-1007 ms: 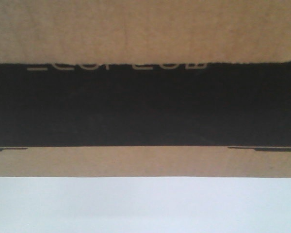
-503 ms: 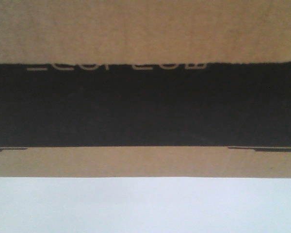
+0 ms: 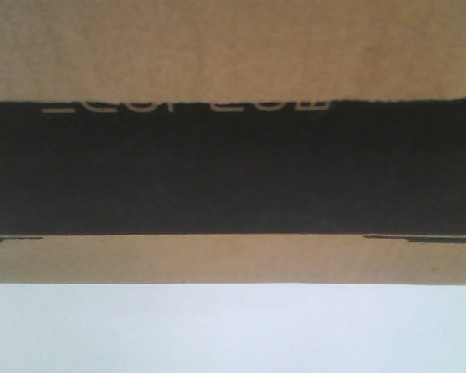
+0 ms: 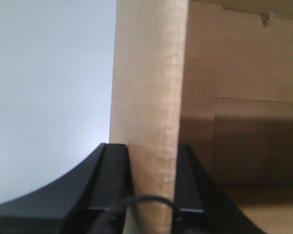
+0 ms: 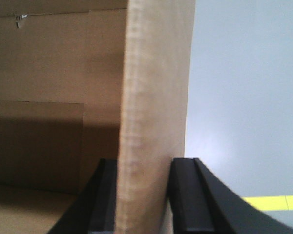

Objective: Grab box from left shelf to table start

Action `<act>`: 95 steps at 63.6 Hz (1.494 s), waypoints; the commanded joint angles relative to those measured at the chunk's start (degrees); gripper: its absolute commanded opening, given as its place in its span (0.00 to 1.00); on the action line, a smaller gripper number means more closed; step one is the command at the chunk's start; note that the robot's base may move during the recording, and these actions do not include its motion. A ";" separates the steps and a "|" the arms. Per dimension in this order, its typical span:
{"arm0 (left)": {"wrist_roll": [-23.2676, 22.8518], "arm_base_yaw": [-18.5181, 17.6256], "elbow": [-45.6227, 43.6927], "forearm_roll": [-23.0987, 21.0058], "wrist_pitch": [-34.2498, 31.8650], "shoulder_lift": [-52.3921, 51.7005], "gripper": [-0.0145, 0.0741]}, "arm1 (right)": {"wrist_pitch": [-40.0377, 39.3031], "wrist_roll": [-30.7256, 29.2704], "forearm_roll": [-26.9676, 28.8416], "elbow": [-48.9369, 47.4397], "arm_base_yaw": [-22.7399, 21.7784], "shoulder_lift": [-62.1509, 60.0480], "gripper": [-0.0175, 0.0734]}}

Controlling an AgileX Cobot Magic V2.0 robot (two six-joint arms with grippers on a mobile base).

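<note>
Close before the front camera, box [image 3: 233,47] fills view above white bench [image 3: 233,334], contact unclear | left pincer [image 4: 153,161] clamps one upright cardboard wall, right pincer [image 5: 145,170] the opposite | likely bulky, thin walls bendable; grip low, both sides evenly.

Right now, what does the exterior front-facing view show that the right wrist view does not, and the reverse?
Only the front-facing view shows the black panel with white lettering on the outer face of the box, and a white surface below it. Only the right wrist view shows the right gripper, closed on a side wall of the box, the box's open inside, and a yellow stripe at the lower right. Both show the box's brown cardboard.
</note>
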 commanded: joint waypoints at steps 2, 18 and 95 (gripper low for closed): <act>-1.19 -0.05 -2.17 -0.56 -3.97 -0.38 0.15 | -1.99 -0.44 -1.18 -1.45 -0.23 0.29 0.25; -1.19 -0.05 -2.17 -0.67 -1.88 -0.38 0.15 | -1.94 -0.44 -1.18 -1.45 -0.23 0.29 0.25; -1.19 -0.05 -2.17 -0.90 -1.94 -0.16 0.15 | -1.81 -0.44 -1.18 -1.45 -0.23 0.29 0.25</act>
